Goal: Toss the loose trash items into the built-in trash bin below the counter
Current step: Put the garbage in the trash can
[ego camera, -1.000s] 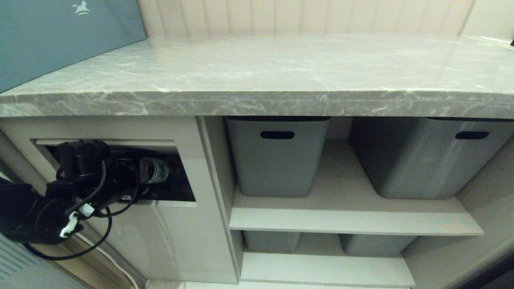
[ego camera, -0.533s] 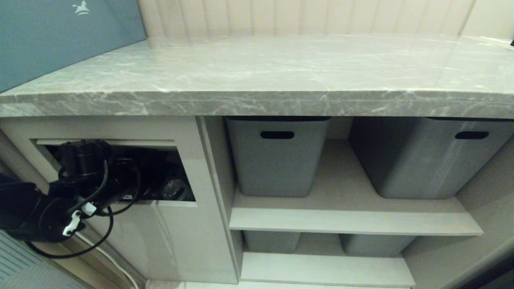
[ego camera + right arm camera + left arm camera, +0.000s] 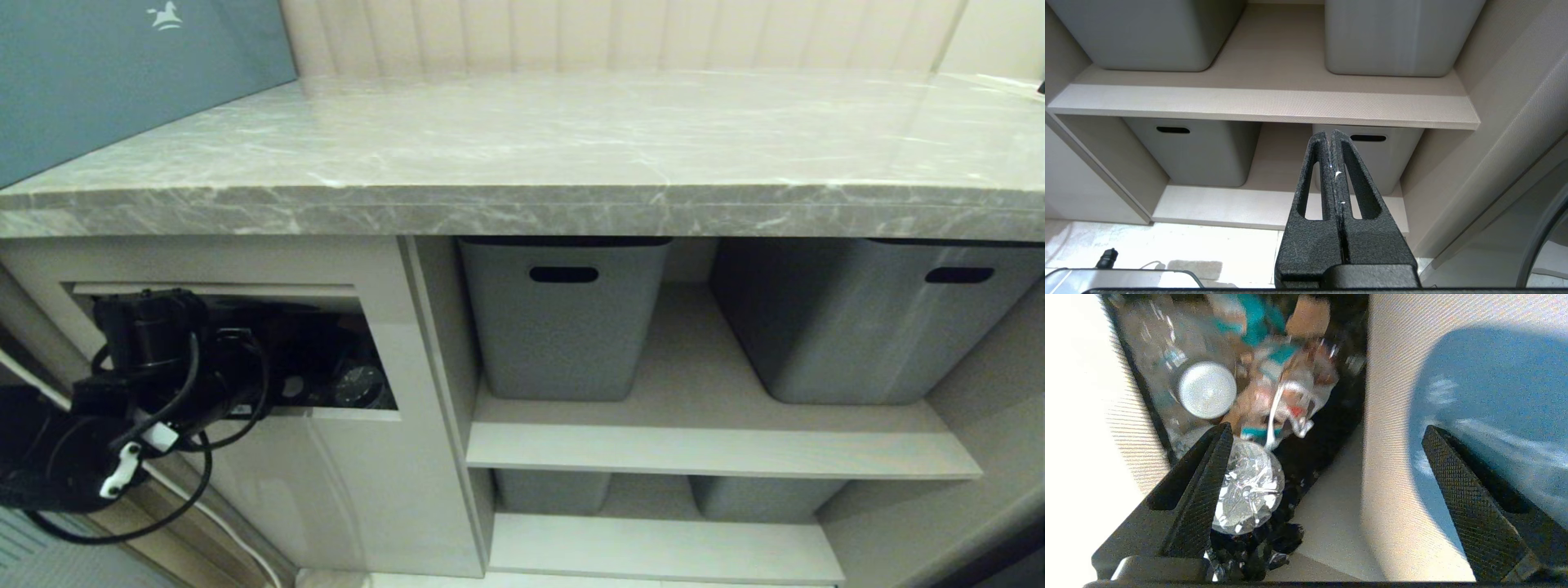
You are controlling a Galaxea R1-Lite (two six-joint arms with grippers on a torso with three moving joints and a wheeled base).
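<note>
The left gripper [image 3: 1327, 465], jaws wide and empty, hangs over a bottle [image 3: 1247, 486] in the bin [image 3: 367, 457]: light, crushable, slippery, best gripped mid-body.

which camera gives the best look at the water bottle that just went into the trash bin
The left wrist view: it looks straight down into the trash bin, showing the water bottle base-up among other rubbish beside the open left gripper. The head view shows only a dim round glint in the dark opening. The right wrist view shows none of it.
</note>
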